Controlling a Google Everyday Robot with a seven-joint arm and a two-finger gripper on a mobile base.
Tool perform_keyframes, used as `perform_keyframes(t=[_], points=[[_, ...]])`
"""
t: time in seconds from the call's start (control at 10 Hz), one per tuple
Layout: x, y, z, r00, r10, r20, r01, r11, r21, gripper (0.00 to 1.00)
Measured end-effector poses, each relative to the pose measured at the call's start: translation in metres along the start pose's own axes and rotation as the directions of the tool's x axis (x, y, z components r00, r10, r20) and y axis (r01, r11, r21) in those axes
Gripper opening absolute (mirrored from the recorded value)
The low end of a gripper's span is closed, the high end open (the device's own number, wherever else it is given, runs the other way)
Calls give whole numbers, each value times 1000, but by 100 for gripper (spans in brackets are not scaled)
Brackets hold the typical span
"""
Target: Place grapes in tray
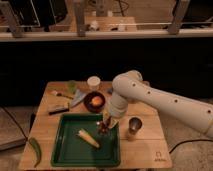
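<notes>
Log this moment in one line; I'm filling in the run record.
tool low over right side of green tray | grapes at its tip | corn in tray | metal cup beside tray

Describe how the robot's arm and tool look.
The arm is a white, smooth, thick tube with a rounded elbow joint and small dark dots along its shell. No cables show. The tool, above the right part of the green tray, is narrower and darker.

Gripper [104, 125] low over green tray [64, 152], rt side, grapes [102, 131] at its tip; corn [88, 139] just beside.
</notes>
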Motion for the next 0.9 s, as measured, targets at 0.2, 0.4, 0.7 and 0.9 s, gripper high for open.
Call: perform_keyframes(t=[0.2, 0.4, 0.7, 0.9], points=[[-8, -4, 1, 997, -69, 20, 69, 998, -12, 0], [-9, -7, 0, 993, -111, 32, 112, 993, -24, 0], [-7, -12, 0, 987, -152, 52, 155, 987, -47, 0], [-3, -15, 3, 985, -156, 79, 161, 985, -62, 1]])
